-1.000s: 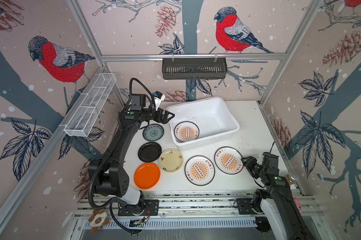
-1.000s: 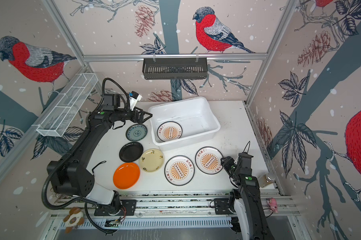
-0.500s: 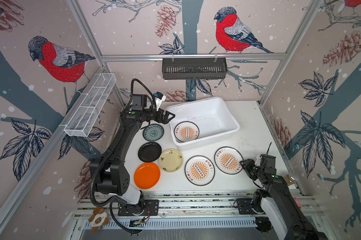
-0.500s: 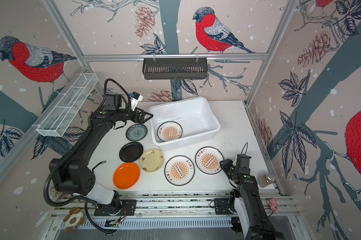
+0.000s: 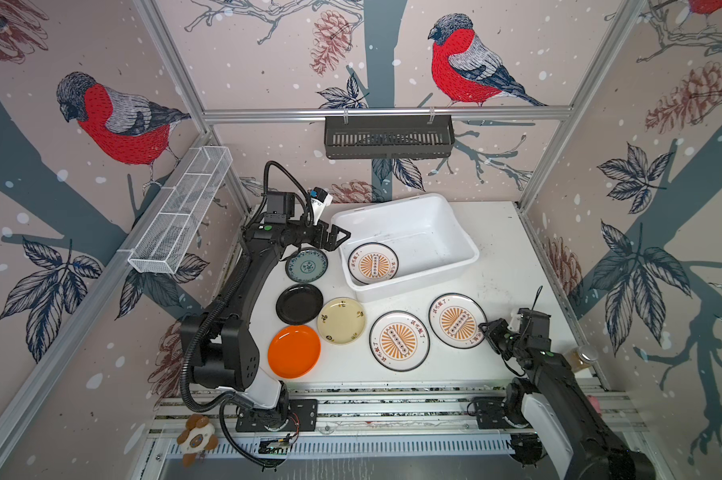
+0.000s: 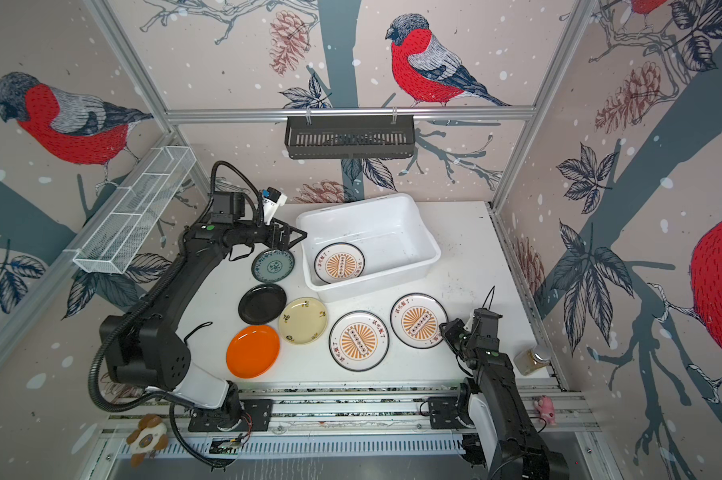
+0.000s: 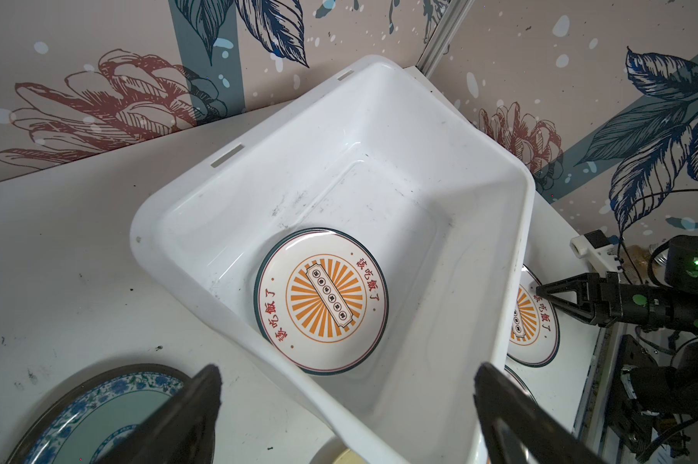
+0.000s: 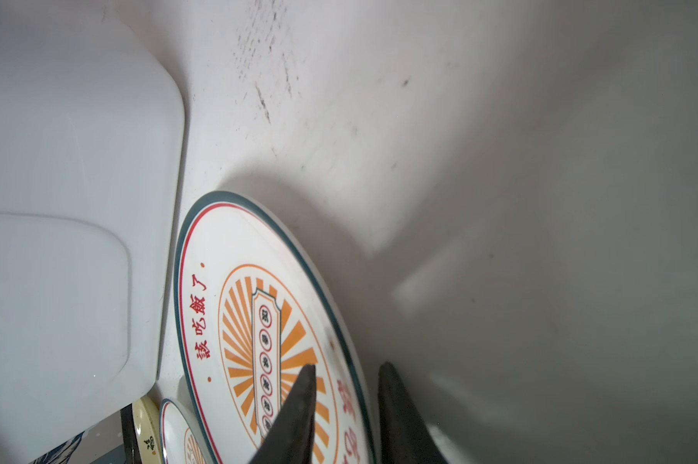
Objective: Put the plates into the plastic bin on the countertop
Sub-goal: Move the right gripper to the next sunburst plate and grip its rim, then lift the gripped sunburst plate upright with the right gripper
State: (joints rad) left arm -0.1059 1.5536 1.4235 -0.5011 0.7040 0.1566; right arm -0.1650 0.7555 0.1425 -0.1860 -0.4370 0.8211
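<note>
Both top views show a white plastic bin [image 5: 392, 203] [image 6: 430, 245] at the back of the countertop [image 5: 513, 257], with one sunburst plate [image 5: 373, 264] [image 7: 321, 301] in its left end. Two more sunburst plates [image 5: 399, 340] [image 5: 457, 321] lie in front of it. Teal [image 5: 306, 264], black [image 5: 299, 304], cream [image 5: 341, 321] and orange [image 5: 294, 351] plates lie to the left. My left gripper [image 5: 340, 242] [image 7: 347, 371] hovers wide open and empty at the bin's left rim. My right gripper [image 5: 487, 332] [image 8: 347, 366] has narrowed jaws straddling the right sunburst plate's [image 8: 239, 321] rim, one finger over the plate and one outside it.
A black slatted basket [image 5: 388, 137] hangs on the back wall. A white wire rack [image 5: 180, 208] is mounted on the left wall. A small jar [image 5: 583, 357] stands at the countertop's right front corner. A plush toy [image 5: 195, 438] sits on the front rail.
My right gripper has lowered slightly at the right sunburst plate's edge while its jaws narrowed around the rim. The left arm has barely shifted. No plate has moved.
</note>
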